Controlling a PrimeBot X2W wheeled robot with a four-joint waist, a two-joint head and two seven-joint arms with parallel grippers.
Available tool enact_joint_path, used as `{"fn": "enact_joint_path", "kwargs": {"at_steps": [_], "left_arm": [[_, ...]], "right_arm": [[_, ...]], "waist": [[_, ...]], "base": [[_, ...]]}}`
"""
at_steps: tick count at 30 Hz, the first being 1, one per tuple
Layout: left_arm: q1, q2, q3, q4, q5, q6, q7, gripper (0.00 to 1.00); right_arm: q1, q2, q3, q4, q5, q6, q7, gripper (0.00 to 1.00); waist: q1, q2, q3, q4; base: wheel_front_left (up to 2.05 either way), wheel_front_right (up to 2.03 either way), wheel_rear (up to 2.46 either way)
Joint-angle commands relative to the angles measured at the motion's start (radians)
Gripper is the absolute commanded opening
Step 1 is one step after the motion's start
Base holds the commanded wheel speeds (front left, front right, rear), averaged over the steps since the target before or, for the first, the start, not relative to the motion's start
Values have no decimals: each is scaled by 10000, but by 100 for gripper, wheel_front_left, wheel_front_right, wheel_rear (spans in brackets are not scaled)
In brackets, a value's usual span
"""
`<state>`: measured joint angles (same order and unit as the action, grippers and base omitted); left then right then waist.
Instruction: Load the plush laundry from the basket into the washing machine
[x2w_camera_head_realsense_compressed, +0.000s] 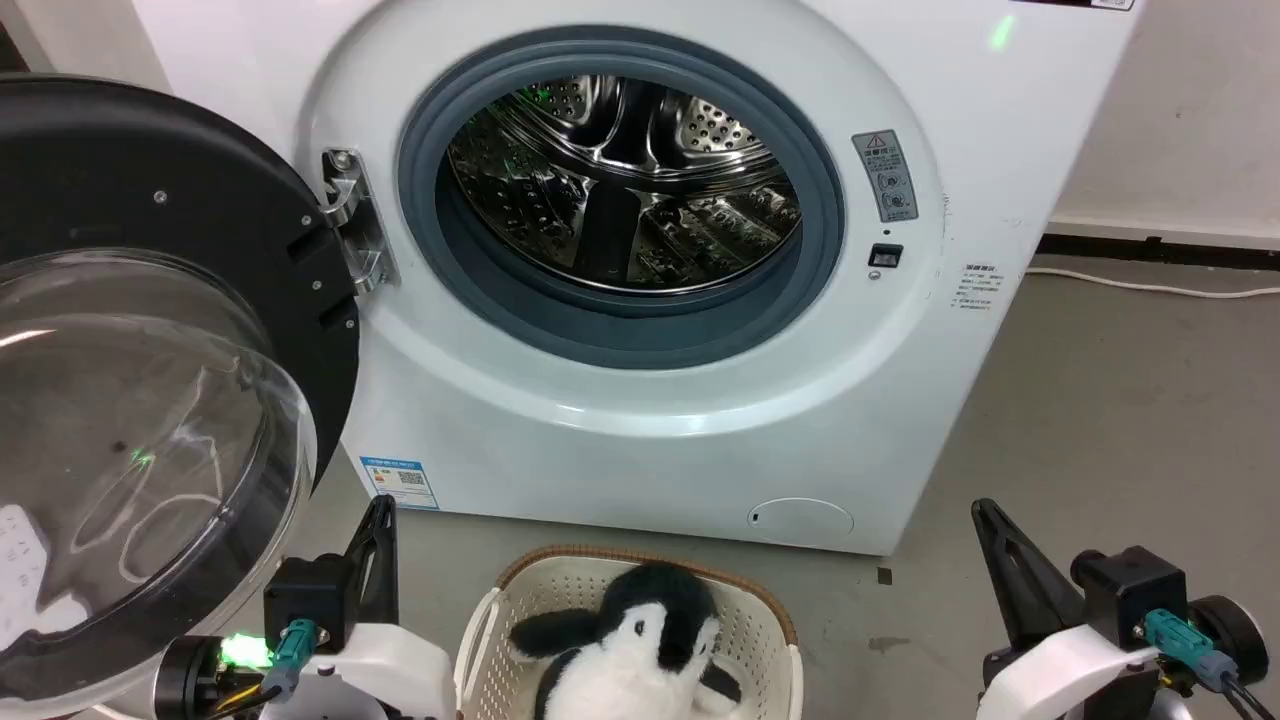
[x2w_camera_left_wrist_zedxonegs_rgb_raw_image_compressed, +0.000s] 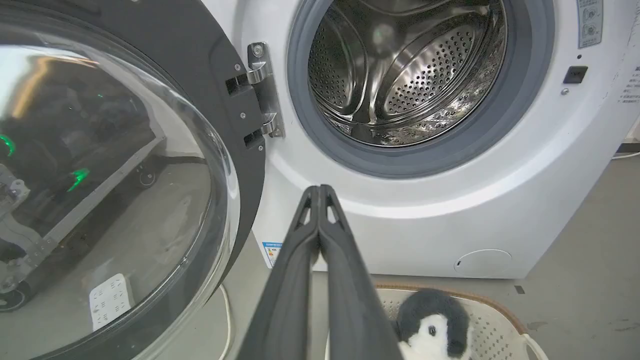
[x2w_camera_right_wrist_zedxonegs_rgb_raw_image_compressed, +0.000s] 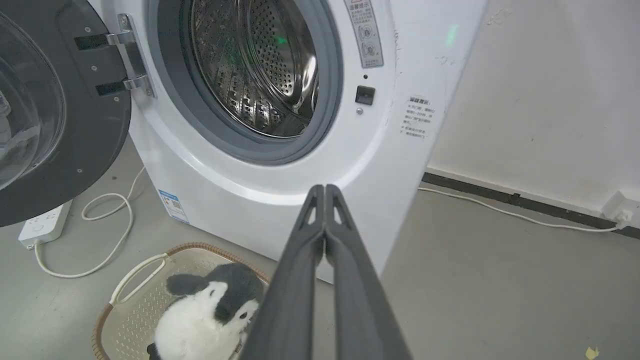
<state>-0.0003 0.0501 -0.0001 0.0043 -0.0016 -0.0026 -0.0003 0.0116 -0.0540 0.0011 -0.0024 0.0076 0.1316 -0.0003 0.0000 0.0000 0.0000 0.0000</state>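
The black-and-white penguin plush lies in the cream basket on the floor before the white washing machine. The washer's door is swung wide to the left, and the steel drum holds nothing. My left gripper, shut and holding nothing, stands left of the basket. My right gripper, also shut with nothing in it, stands right of the basket.
The bulging glass of the open door reaches close to my left arm. A white power strip and its looped cable lie on the floor under the door. A white cable runs along the wall's foot at right. Grey floor spreads to the right.
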Motion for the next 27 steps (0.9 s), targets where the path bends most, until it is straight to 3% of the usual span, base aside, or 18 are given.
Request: {"fn": "enact_joint_path", "kwargs": {"at_steps": [1,27], "left_arm": [[3,1,1,-43,16,26,3,0],[3,1,1,-43,16,26,3,0]], "right_arm": [[-116,38,-11,24,-76,-9,3,0],[-116,38,-11,24,-76,-9,3,0]], "waist": [[0,0,0,0],[0,0,0,0]], "base": [[0,0,0],[0,0,0]]}}
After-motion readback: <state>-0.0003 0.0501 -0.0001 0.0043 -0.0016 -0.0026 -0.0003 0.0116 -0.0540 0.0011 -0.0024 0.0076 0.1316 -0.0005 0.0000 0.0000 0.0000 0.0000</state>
